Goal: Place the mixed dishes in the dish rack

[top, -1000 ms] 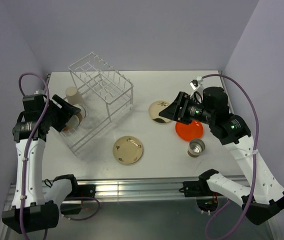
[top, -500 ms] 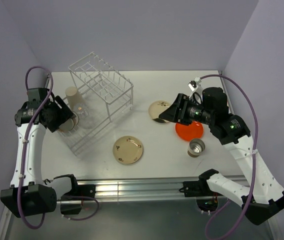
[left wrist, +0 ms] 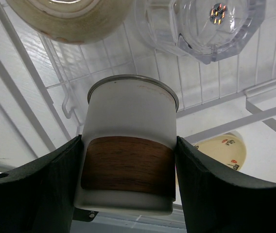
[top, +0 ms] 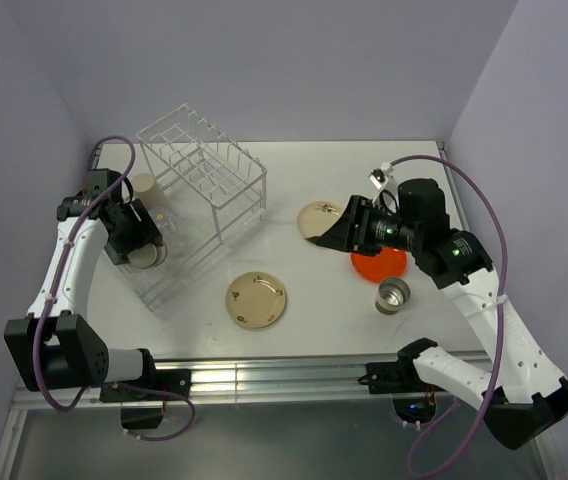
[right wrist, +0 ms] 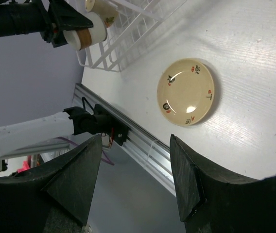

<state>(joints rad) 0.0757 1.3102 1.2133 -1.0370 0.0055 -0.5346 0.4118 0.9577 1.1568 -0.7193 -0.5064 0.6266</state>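
My left claw (top: 134,240) is closed on a white cup with a brown band (left wrist: 128,116). Both fingers (left wrist: 55,189) press on the sides of this cup, at the level of the band. The cup is held over the lower tray section (top: 179,265) of the dish rack (top: 204,165), at its left end. I cannot tell if the bottom of the cup touches the wires. Just behind it in the same tray stand a tall beige cup (top: 144,186) and a clear glass (left wrist: 201,24), close beside each other.

My right claw (right wrist: 135,145) is wide and holds nothing. It hangs above the surface (top: 314,320), right of the rack, with its fingers turned toward the rack side.

One cream plate (right wrist: 186,92) lies flat on the surface in front of the rack, apart from it, and shows small dark and red motifs. A second cream plate (top: 316,212) lies further back, partly hidden under the right claw. The orange plate (top: 382,265) lies just right of that second plate, under the right wrist, and I cannot tell if the two touch. A metal cup (top: 394,294) stands upright just in front of the orange plate.
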